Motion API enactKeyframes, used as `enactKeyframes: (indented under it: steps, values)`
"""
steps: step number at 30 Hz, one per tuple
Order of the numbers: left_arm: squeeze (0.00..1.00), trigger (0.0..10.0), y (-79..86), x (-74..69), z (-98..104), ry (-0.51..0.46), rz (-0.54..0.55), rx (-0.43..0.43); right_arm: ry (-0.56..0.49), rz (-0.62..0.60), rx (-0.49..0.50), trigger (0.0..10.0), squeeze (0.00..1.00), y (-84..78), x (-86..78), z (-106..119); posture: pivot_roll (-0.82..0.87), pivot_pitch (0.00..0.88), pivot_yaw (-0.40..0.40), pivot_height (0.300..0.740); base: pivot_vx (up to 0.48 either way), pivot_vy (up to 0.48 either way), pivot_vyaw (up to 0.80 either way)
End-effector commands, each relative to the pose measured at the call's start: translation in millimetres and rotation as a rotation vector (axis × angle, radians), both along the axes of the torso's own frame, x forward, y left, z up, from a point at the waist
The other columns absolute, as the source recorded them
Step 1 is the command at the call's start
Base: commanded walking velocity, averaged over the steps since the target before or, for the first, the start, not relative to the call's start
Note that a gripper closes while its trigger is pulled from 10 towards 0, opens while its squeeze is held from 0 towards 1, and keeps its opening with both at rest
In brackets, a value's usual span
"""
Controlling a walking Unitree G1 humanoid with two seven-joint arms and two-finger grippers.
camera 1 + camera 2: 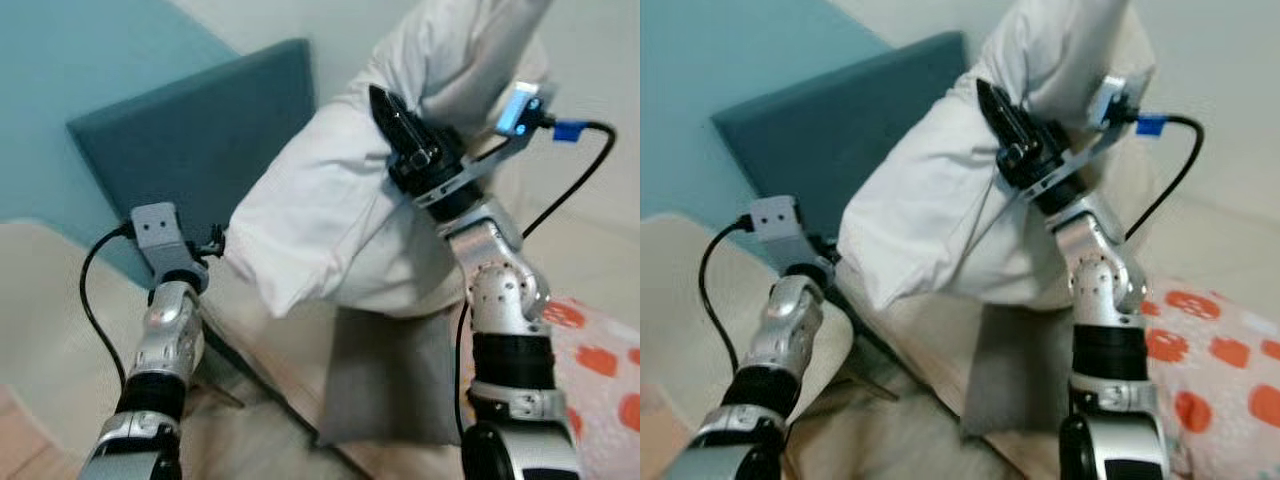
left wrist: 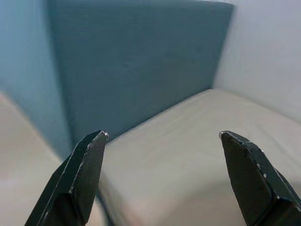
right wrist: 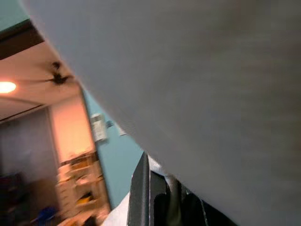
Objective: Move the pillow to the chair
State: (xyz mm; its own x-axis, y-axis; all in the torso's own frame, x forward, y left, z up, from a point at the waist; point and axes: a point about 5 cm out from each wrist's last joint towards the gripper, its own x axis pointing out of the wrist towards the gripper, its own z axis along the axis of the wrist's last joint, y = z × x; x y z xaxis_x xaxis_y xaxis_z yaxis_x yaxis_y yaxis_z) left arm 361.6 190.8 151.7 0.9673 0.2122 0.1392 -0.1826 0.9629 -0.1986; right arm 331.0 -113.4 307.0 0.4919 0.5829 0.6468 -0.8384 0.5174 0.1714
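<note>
Left eye view: a large white soft fabric pillow [image 1: 340, 220] is held aloft, pinched by the right gripper [image 1: 395, 115], its long axis slanting down toward the left gripper [image 2: 162, 179], whose fingers are spread wide. Beneath lies the beige mattress [image 2: 188, 155] of a bed with a teal upholstered headboard [image 1: 200, 140]; a grey cushion [image 1: 390, 385] stands at the mattress's near edge.
</note>
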Motion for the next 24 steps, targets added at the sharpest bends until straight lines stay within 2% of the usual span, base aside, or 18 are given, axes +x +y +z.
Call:
enactKeyframes:
  steps: [1,9,24]
  values:
    - [0.00,10.0,7.4,-2.2,-2,0.011,0.022,0.015,-0.069,0.079,0.010,10.0,0.00,11.3,-7.7,12,0.01,0.000,0.065,0.740,0.000,0.000,0.77]
    - [0.00,10.0,5.6,-2.8,1,-0.002,0.022,0.033,-0.105,0.141,0.015,10.0,0.00,16.6,-15.0,15,0.01,0.000,0.060,0.740,0.000,0.000,0.77]
    - [0.00,10.0,2.1,-2.4,5,-0.023,0.013,0.061,-0.108,0.176,0.014,10.0,0.00,22.6,-18.3,13,0.01,0.000,0.057,0.740,0.000,0.000,0.77]
